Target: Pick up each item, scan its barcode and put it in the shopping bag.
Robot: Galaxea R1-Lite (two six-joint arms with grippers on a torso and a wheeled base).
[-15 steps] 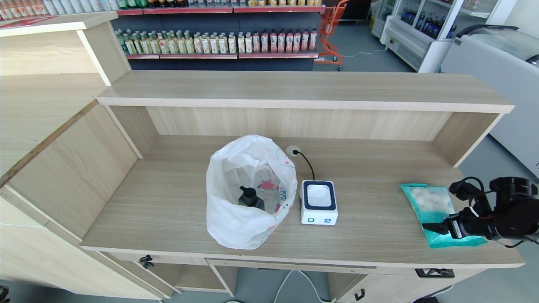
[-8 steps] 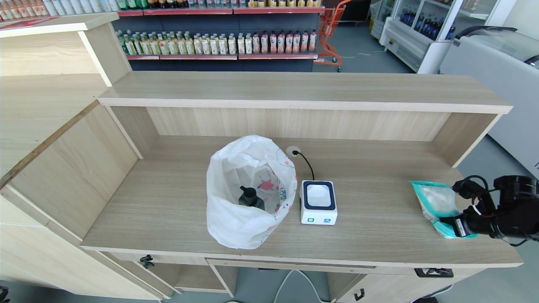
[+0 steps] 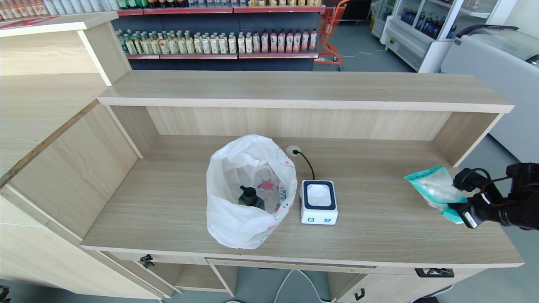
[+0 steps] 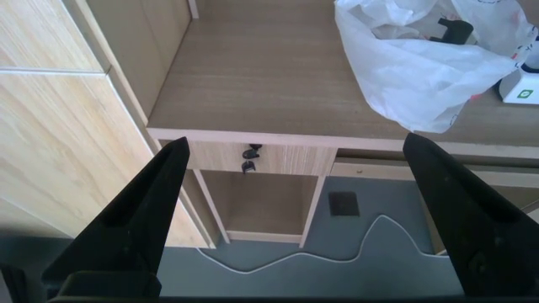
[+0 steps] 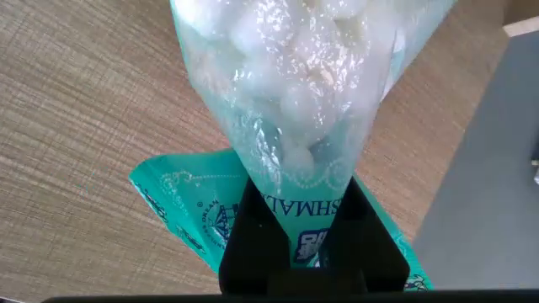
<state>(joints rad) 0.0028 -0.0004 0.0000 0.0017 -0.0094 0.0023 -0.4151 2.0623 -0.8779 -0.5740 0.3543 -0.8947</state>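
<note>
Right gripper [image 3: 458,209], black and flat-fingered, pinches the teal hem of the pouch [image 3: 433,188] over the right end of the counter [image 3: 379,235]. In the right wrist view the two dark fingers [image 5: 253,244] are pressed onto the crinkled teal film, one on each side. The pouch [image 5: 286,109] rises from that grip as a soft, clear-windowed sack packed with small white rounded lumps, and a printed teal flap spreads out beneath it. Whether any corner touches the wood cannot be told.

Left gripper [image 4: 303,219] hangs high, off the counter's near left corner, with its two black tapered fingers [image 4: 126,227] spread wide and nothing between them.

The bag [image 3: 246,193] is thin, wrinkled white plastic with cartoon print. It stands open-mouthed near the counter's middle, and inside it is a black pump-top bottle [image 3: 250,198].

The scanner [image 3: 318,202] is a white rounded-square block with a dark-framed glossy window. It sits just right of the bag, well apart from the pouch. A black cable [image 3: 307,164] curves from its far side to a round grommet.

The counter is pale wood-grain laminate, matte and flat, with a raised shelf along its far edge.
</note>
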